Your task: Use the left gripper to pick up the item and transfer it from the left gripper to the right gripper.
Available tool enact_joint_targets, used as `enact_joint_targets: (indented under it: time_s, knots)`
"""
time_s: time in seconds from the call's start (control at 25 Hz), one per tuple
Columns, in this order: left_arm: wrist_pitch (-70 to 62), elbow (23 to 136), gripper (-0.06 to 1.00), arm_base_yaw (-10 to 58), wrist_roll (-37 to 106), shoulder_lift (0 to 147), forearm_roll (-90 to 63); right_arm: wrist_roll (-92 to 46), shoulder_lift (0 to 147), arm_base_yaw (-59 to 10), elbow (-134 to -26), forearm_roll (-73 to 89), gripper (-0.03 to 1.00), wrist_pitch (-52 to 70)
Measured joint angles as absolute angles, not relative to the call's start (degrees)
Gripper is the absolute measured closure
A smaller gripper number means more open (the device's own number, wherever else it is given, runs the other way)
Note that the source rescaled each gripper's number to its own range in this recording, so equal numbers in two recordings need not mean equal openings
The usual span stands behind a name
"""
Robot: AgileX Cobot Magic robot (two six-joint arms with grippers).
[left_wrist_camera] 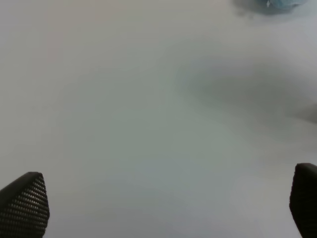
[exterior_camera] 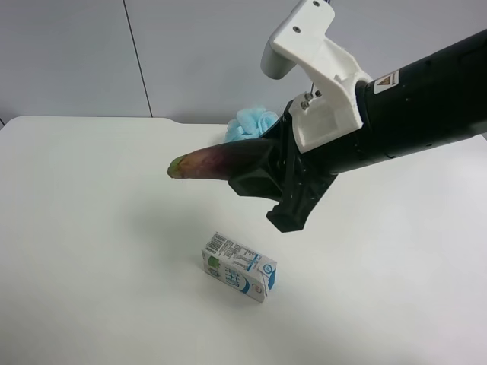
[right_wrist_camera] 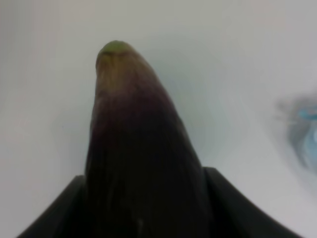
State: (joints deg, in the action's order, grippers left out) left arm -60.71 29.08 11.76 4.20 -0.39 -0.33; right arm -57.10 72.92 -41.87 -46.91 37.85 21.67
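Note:
The item, a slim eggplant point(exterior_camera: 207, 162), hangs above the white table with its greenish tip toward the exterior high view's left. My right gripper point(exterior_camera: 268, 185), on the black arm with the white housing, is shut on its dark thick end. In the right wrist view the eggplant point(right_wrist_camera: 138, 148) fills the middle, with a black finger on each side. My left gripper point(left_wrist_camera: 163, 206) is out of the exterior high view. Its own wrist view shows its fingertips point(left_wrist_camera: 27, 206) spread far apart over bare table, with nothing between them.
A white-and-blue milk carton point(exterior_camera: 240, 276) lies on the table point(exterior_camera: 91, 228) below the held eggplant. A fluffy light-blue bath pouf point(exterior_camera: 249, 124) sits at the back, behind the right gripper. It also shows blurred in the right wrist view point(right_wrist_camera: 304, 134).

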Motion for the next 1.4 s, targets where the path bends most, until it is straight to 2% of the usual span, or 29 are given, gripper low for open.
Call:
enact_joint_targets:
  time_s: [0.24,0.4,0.68,0.92,1.4]
  knots:
    - [-60.71,29.08,-0.05,10.14,4.2,-0.39,-0.33,-45.98,72.92,-37.86,-46.91,32.69,0.96,21.26]
    - [-60.71,29.08,-0.05,3.93,4.2,-0.39,-0.39,-41.24,72.92,-31.31,-46.91,28.63,0.96,23.01]
    - [-60.71,29.08,-0.05,-7.68,4.2,-0.39,-0.44,-41.15,76.3,-21.28,-46.91,27.42,0.96,25.83]
    - [-60.67,29.08,-0.05,-9.35,4.2,-0.39,-0.44,-42.09,83.8,-20.37,-46.91,26.13,0.96,25.2]
    - [-60.67,29.08,-0.05,-9.35,4.18,-0.39,-0.44,-43.71,97.25,-20.32,-46.91,23.54,0.96,14.0]
